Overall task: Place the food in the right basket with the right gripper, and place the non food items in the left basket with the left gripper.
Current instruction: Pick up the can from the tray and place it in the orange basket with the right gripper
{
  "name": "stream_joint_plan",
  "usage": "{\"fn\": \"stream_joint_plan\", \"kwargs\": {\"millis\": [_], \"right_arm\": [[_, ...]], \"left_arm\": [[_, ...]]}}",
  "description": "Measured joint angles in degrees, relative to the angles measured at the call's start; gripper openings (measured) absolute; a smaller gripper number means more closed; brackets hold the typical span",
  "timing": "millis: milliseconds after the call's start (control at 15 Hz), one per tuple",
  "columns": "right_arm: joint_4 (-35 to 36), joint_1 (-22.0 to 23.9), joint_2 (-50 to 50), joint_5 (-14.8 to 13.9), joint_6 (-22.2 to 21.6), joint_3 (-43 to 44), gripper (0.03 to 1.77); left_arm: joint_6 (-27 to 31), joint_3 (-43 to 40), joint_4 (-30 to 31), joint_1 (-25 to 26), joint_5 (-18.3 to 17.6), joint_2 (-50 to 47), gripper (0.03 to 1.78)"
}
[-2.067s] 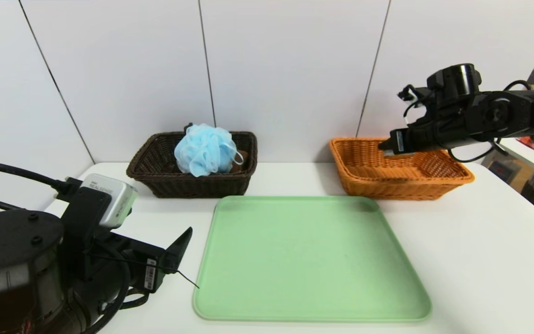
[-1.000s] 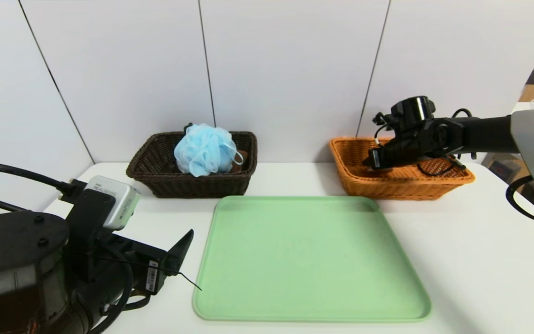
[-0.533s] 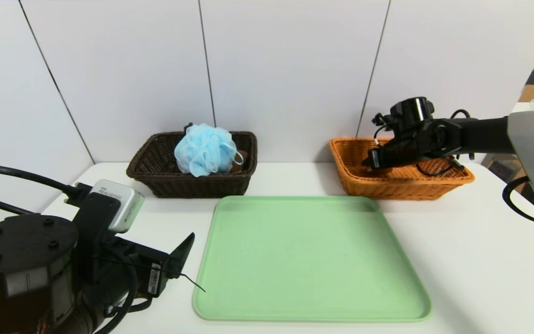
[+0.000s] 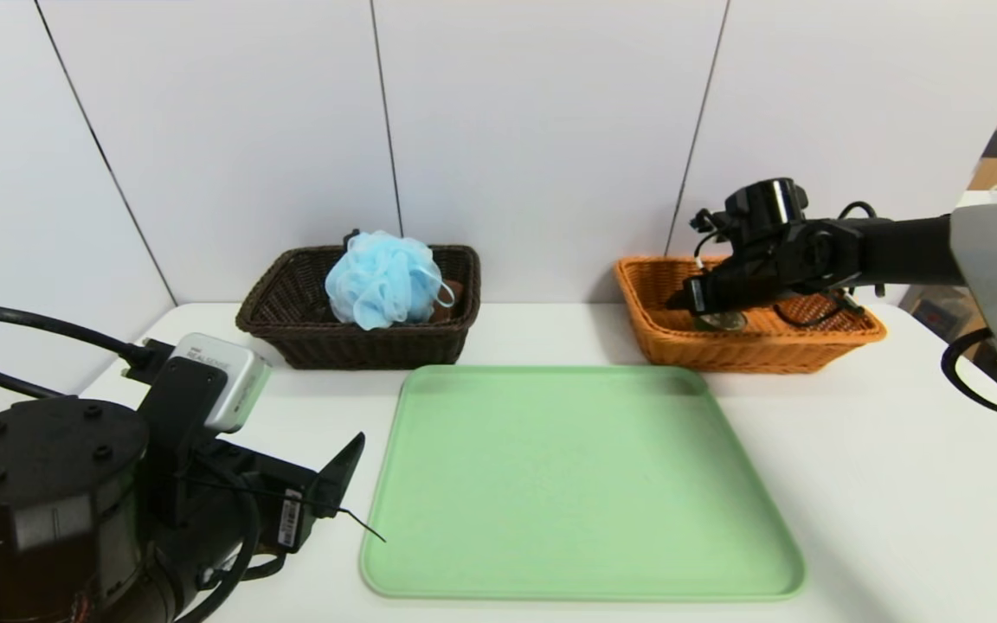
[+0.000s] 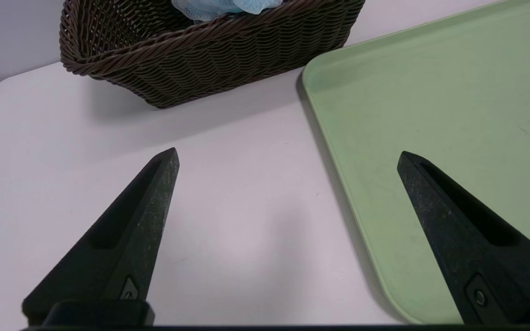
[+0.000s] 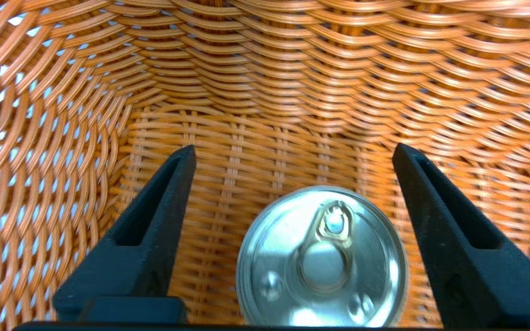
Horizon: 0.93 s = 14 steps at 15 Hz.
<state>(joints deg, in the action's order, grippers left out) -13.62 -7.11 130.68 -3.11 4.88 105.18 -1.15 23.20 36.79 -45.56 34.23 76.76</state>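
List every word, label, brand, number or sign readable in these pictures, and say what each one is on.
"REALSENSE": on the white-grey camera module above the left gripper; a smaller line above it is too small to read.
Barcode sticker on the left gripper's body: print too small to read.
White label on the right gripper: unreadable.
Tin can lid: no lettering.
Baskets and tray: no text.

Two baskets point(image 4: 358, 342) point(image 4: 749, 346) — one tray point(image 4: 581, 484)

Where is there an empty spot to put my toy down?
The green tray between the two baskets is bare. White table right of it too. The dark basket is crowded by the blue pouf; the orange basket holds a can.
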Motion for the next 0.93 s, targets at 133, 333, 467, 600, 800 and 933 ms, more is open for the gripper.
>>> {"fn": "stream_joint_plan", "kwargs": {"millis": [133, 333, 467, 600, 800, 933], "right_arm": [[0.0, -0.5, -2.3, 0.0, 0.4, -1.7, 1.54], [0.0, -1.2, -7.2, 0.1, 2.0, -5.0, 1.60], [0.0, -1.9, -11.2, 0.3, 2.2, -6.9, 1.62], [-0.1, -2.6, -15.8, 0.5, 2.2, -8.9, 1.64], [0.1, -3.1, -23.1, 0.6, 2.1, -13.5, 1.66], [0.3, -3.3, -27.8, 0.5, 1.8, -17.4, 1.67]], "left_arm": [[0.1, 0.1, 0.0, 0.0, 0.0, 0.0, 1.69], [0.1, 0.3, 0.0, 0.0, 0.0, 0.0, 1.69], [0.1, 0.4, 0.0, -0.1, 0.0, 0.1, 1.69], [0.3, 0.5, 0.9, -0.1, 0.0, 0.3, 1.69], [0.4, 0.6, 1.6, -0.1, 0.0, 0.7, 1.69], [0.4, 1.0, 1.6, -0.1, 0.0, 0.9, 1.69]]}}
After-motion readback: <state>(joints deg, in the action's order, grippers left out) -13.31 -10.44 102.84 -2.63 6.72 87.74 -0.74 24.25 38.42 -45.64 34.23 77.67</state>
